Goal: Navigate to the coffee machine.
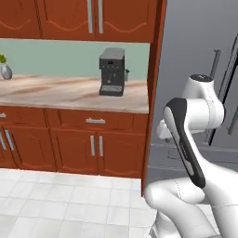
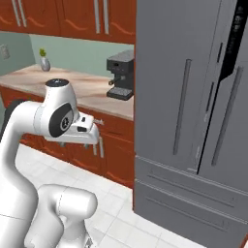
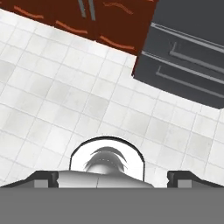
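The coffee machine (image 1: 112, 72) is a dark grey upright box with a drip tray at its base. It stands on the marble counter (image 1: 56, 93), close to the counter's right end, ahead and slightly left of the base. In the right base view the coffee machine (image 2: 121, 75) sits just left of the fridge. My arm is folded over the base, and the hand points down at the tiled floor. In the hand view my gripper (image 3: 113, 177) is open, its two tips far apart with nothing between them.
A tall grey fridge (image 2: 193, 121) stands right of the red-brown cabinet side panel (image 1: 152, 93). Lower cabinets (image 1: 93, 144) run under the counter. A small vase with a plant (image 1: 4, 67) sits at the counter's far left. White floor tiles (image 1: 60, 200) lie in front.
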Tool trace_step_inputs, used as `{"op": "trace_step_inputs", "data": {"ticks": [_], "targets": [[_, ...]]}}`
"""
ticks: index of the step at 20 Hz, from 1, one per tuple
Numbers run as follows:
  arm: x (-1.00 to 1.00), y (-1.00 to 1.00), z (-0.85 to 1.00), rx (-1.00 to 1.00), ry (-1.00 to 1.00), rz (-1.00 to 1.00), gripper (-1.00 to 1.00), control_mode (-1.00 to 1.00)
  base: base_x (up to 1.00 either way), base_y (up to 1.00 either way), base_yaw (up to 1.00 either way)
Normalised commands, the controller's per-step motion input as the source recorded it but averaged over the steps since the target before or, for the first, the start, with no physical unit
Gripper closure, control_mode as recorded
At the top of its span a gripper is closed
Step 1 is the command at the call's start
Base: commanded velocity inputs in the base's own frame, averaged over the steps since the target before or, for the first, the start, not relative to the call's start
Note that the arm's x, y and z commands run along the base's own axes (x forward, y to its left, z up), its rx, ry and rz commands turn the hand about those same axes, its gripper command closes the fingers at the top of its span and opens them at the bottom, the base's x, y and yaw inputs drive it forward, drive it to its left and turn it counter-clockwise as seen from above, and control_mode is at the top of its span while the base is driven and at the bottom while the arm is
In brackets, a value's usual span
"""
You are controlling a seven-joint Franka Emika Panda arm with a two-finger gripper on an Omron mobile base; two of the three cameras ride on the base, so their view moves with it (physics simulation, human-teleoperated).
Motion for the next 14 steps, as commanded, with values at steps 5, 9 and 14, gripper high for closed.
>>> {"op": "trace_step_inputs", "data": {"ticks": [5, 9, 14], "targets": [[0.0, 0.0, 0.0, 0.0, 0.0, 0.0, -1.0, 1.0, 0.79, 0.81, -0.42], [0.0, 0.0, 0.0, 0.0, 0.0, 0.0, -1.0, 1.0, 0.62, 0.77, -0.31], [0.0, 0.0, 0.0, 0.0, 0.0, 0.0, -1.0, 1.0, 0.61, 0.39, -0.15]]}}
